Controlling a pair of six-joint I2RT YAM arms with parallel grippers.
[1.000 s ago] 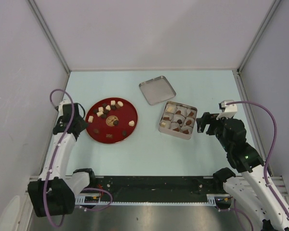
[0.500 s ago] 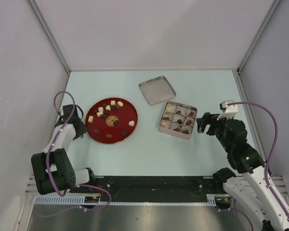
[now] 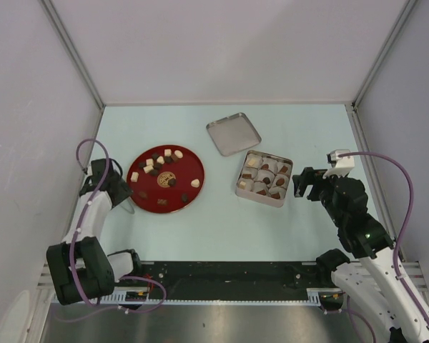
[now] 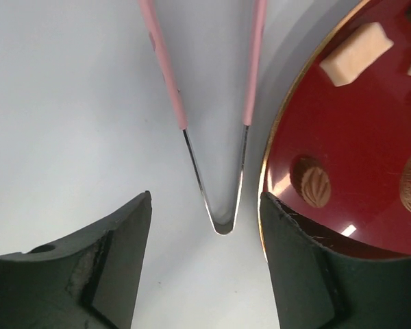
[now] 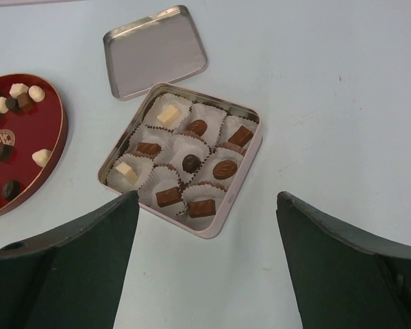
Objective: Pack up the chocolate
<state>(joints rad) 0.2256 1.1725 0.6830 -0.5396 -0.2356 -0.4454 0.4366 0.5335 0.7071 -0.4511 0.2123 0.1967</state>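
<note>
Small dark and cream chocolate pieces [image 3: 161, 158] lie on the red plate [image 3: 182, 199]. More sit in the paper cups of the square tin [image 3: 240, 186]; the right wrist view shows these pieces [image 5: 191, 162], and every cup I see holds one. My left gripper [image 3: 120, 196] is open, low at the plate's left edge. In the left wrist view its open fingers [image 4: 205, 197] straddle the metal tip of pink-handled tongs [image 4: 222, 205], which lie on the table beside the plate [image 4: 370, 171] and a cream piece [image 4: 357, 55]. My right gripper [image 3: 300, 183] is open and empty, just right of the tin [image 5: 222, 223].
The tin's lid [image 3: 233, 133] lies upturned behind the tin and also shows in the right wrist view [image 5: 157, 51]. Grey walls close in the table on three sides. The plate's edge [image 5: 48, 164] shows at the left of the right wrist view.
My left arm has changed pose and its wrist has come down beside the plate's left edge, over the tongs. The right arm, plate and tin have not moved.
</note>
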